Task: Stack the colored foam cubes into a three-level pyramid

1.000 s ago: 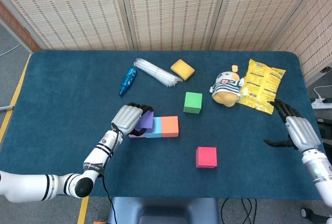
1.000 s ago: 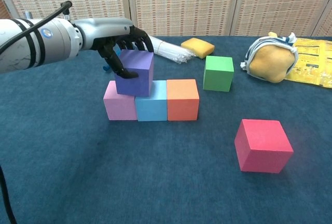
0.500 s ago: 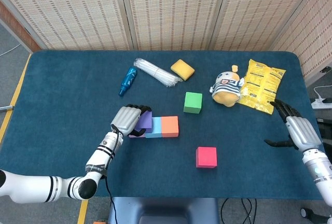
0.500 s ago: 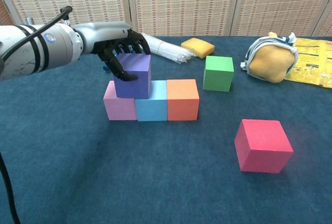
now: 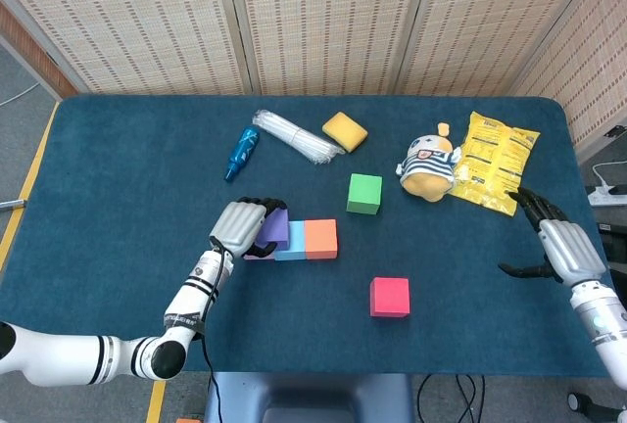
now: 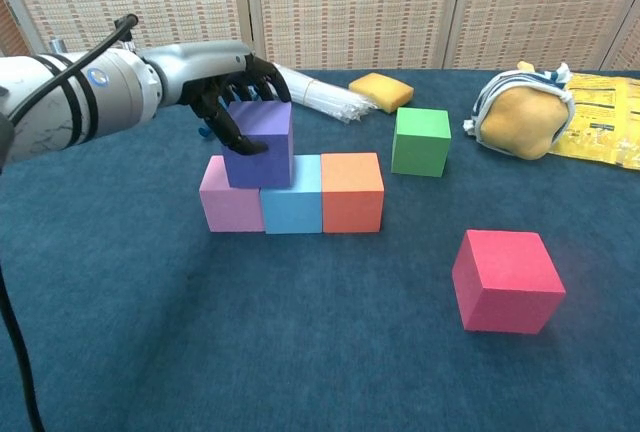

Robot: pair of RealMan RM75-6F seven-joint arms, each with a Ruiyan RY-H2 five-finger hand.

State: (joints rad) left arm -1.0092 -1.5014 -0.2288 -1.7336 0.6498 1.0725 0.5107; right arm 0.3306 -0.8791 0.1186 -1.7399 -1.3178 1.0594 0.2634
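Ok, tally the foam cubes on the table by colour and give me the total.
Purple cube: 1
Pink cube: 1
Light blue cube: 1
Orange cube: 1
Green cube: 1
Red cube: 1
Total: 6

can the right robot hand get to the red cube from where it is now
Probably yes. The right robot hand is open and holds nothing, and the red cube stands alone on bare table with nothing between them. Whether the arm stretches that far is not certain.
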